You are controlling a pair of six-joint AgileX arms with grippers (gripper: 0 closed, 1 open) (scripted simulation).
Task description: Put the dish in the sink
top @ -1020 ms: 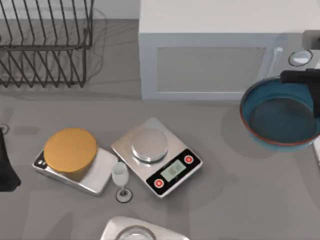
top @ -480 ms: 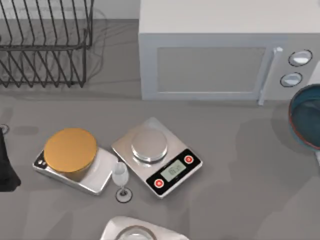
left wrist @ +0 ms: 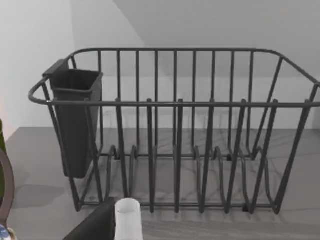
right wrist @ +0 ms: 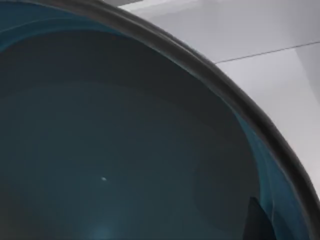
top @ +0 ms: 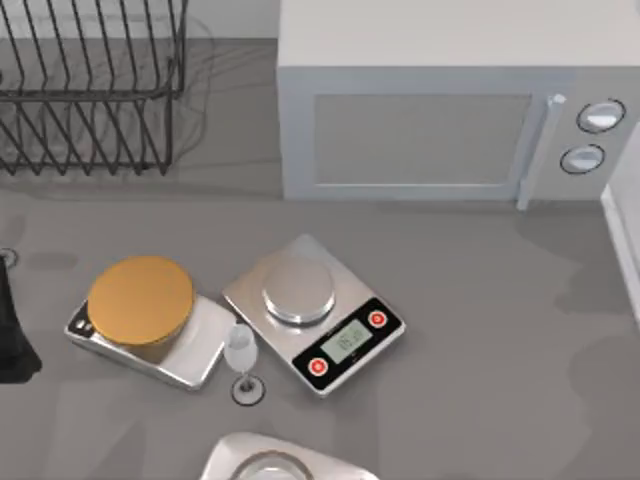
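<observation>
The right wrist view looks closely into the dish (right wrist: 115, 150), its blue inside close under the camera and its dark rim curving across a pale white surface (right wrist: 260, 35) behind it. A dark sliver shows at the lower edge of the dish's wall, but whether the right gripper is open or closed on it cannot be told. The left arm (top: 12, 330) sits parked at the left edge of the tabletop (top: 480, 340), and its gripper's state cannot be told either. Its wrist view faces a black wire dish rack (left wrist: 175, 150) with a dark cutlery holder (left wrist: 75, 120) hung on one end. On the tabletop, a scale with an orange disc (top: 140, 300) stands just beside a second scale with a silver platter (top: 298, 290), and a small clear glass (top: 240, 355) stands between them at the front. A white microwave (top: 420, 130) stands behind, and the dish rack (top: 90, 90) is at the back left.
</observation>
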